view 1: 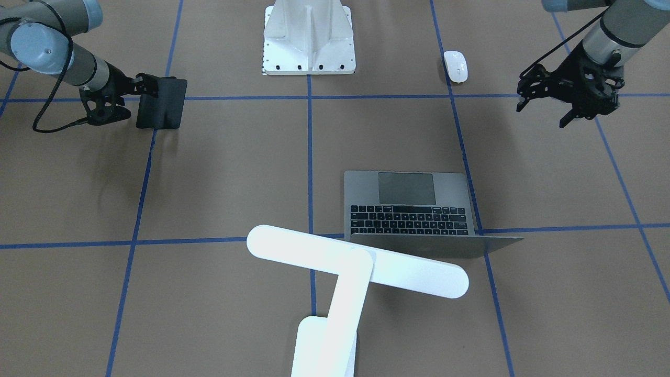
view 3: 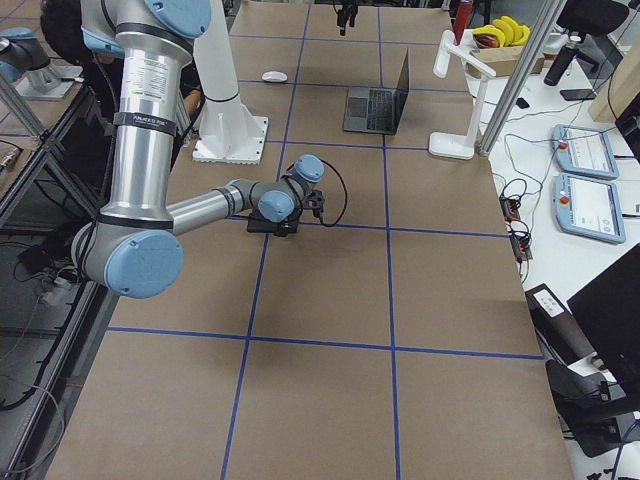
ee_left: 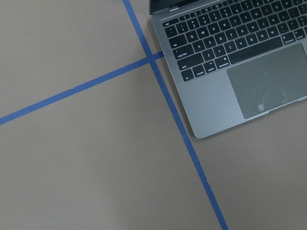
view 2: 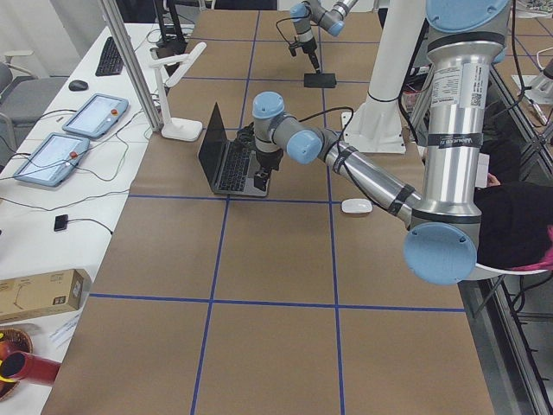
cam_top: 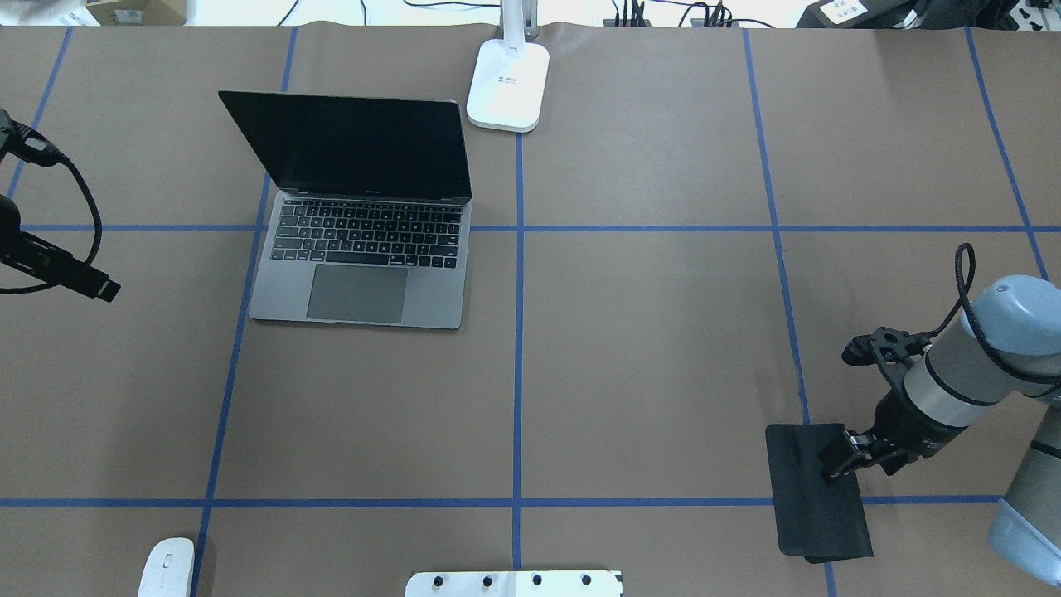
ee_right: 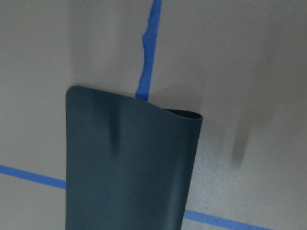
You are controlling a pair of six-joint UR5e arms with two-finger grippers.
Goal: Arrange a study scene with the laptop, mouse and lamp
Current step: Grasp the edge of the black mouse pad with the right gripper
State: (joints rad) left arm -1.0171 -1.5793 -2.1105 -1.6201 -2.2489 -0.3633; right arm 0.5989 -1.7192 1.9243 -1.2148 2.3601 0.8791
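The laptop [cam_top: 365,249] stands open at the far left of the table, and its corner shows in the left wrist view [ee_left: 240,72]. The white mouse [cam_top: 166,566] lies near the table's front edge on the left, apart from the laptop. The lamp [view 1: 356,267] stands at the far edge, its base [cam_top: 508,83] just right of the laptop's screen. My left gripper [view 1: 544,112] is open and empty, above the table left of the laptop. My right gripper [cam_top: 833,468] is open just above the edge of a flat black pad [cam_top: 816,506], which bends in the right wrist view [ee_right: 129,167].
The white ribbed pedestal [view 1: 309,36] stands at the robot's side in the middle. Blue tape lines [cam_top: 518,332] divide the brown table into squares. Tablets and cables lie on a side bench [view 2: 86,130] beyond the far edge.
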